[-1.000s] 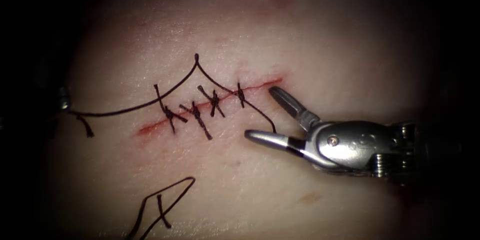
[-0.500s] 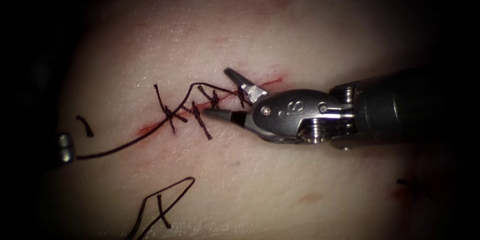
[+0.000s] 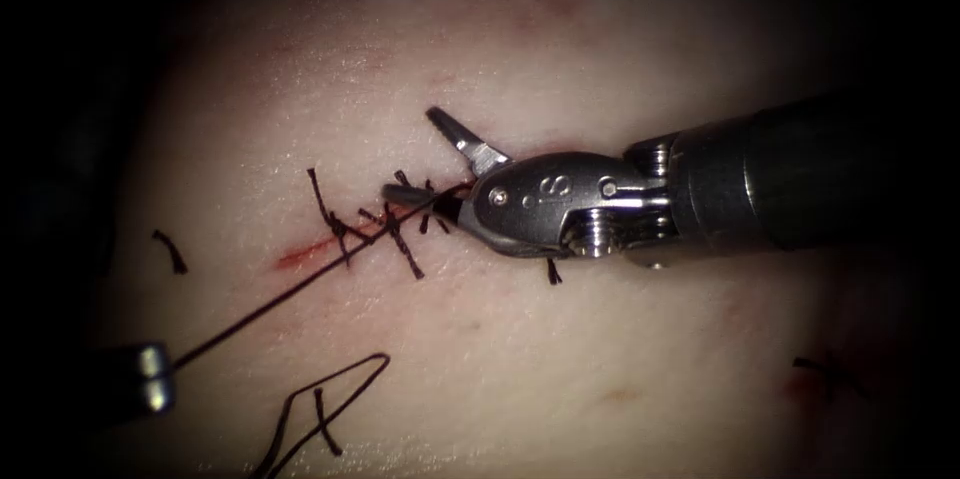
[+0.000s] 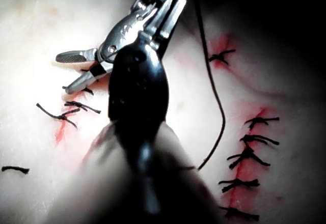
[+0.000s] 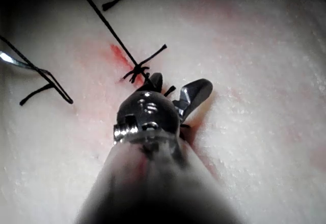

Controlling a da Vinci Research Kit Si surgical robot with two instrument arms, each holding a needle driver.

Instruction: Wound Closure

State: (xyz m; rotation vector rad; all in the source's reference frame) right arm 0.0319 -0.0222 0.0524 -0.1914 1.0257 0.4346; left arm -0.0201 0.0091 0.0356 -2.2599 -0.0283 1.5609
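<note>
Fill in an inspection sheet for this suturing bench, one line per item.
Surface: tissue, pale, with a slanted cut and red fluid along it.
Job's things: several knotted stitches cross the cut; thread runs taut from them to the lower left.
Clutter: cut ends of thread lie left of the cut; a loose loop of thread lies below it.
Grippers: right tool is over the stitches with its jaws open, one either side of the thread, holding nothing; left tool holds the thread's far end.
Cables: nothing seen.
Surroundings: nothing seen.
</note>
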